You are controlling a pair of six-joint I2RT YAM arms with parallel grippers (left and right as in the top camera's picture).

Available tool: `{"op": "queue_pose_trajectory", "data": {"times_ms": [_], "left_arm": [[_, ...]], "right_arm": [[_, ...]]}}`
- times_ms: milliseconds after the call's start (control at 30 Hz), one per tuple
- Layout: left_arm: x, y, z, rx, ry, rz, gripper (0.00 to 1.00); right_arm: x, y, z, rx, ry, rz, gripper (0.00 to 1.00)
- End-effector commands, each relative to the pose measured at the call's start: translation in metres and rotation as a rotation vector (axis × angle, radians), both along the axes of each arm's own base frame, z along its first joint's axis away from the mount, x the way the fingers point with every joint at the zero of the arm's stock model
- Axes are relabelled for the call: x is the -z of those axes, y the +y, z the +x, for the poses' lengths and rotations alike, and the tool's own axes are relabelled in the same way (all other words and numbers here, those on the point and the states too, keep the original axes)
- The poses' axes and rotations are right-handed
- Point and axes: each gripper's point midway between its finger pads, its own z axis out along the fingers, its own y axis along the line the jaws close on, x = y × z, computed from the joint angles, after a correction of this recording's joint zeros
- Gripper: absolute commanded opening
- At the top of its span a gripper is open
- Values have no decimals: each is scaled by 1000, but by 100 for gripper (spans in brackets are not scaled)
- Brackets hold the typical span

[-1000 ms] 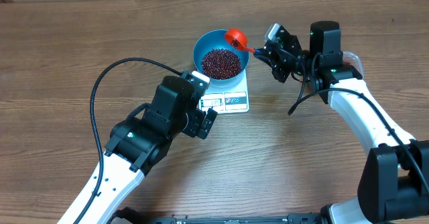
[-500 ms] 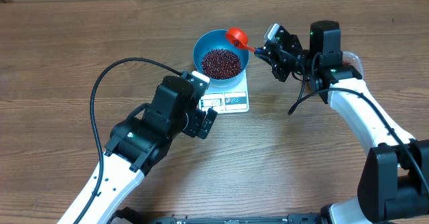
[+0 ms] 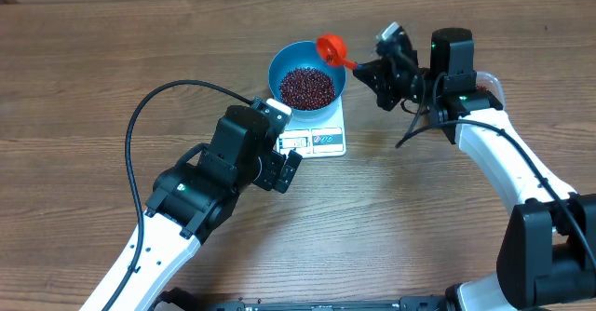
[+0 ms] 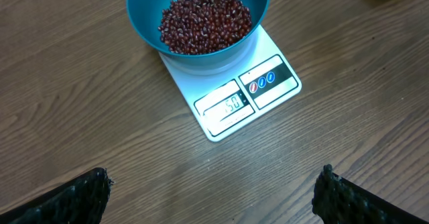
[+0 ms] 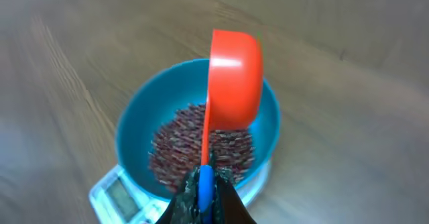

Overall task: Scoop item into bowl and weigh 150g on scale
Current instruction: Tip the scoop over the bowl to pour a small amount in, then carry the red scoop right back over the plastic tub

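Beans (image 5: 175, 150) in bowl (image 5: 131, 135) near red scoop (image 5: 234, 76), handle between closed right jaws

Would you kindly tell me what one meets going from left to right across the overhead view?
Black cable → blue bowl → right arm. The scale and red scoop overlap the bowl, the scale under it and the scoop above its right rim.

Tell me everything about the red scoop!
The scoop is shiny orange-red, plastic-looking: a round cup on a thin handle with a blue end. The right gripper pinches that end, shut tight. The cup is tipped on its side, up in the air over the rim of the blue bowl of beans. Only the gripper touches it. I can see a few beans left inside.
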Motion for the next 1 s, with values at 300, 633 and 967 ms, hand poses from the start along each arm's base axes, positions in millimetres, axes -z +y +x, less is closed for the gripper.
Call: {"op": "queue_pose_trajectory", "data": {"times_ms": [300,633,967], "left_arm": [[3,-1,0,-2,6,3,100],[3,-1,-1,-2,6,3,100],[3,-1,-1,-2,6,3,99]], "right_arm": [[-46,-44,-1,140,353,430,4],[-43,-159,-15,441,453,488,4],[-30,-228,-46,790,381,154,4]]}}
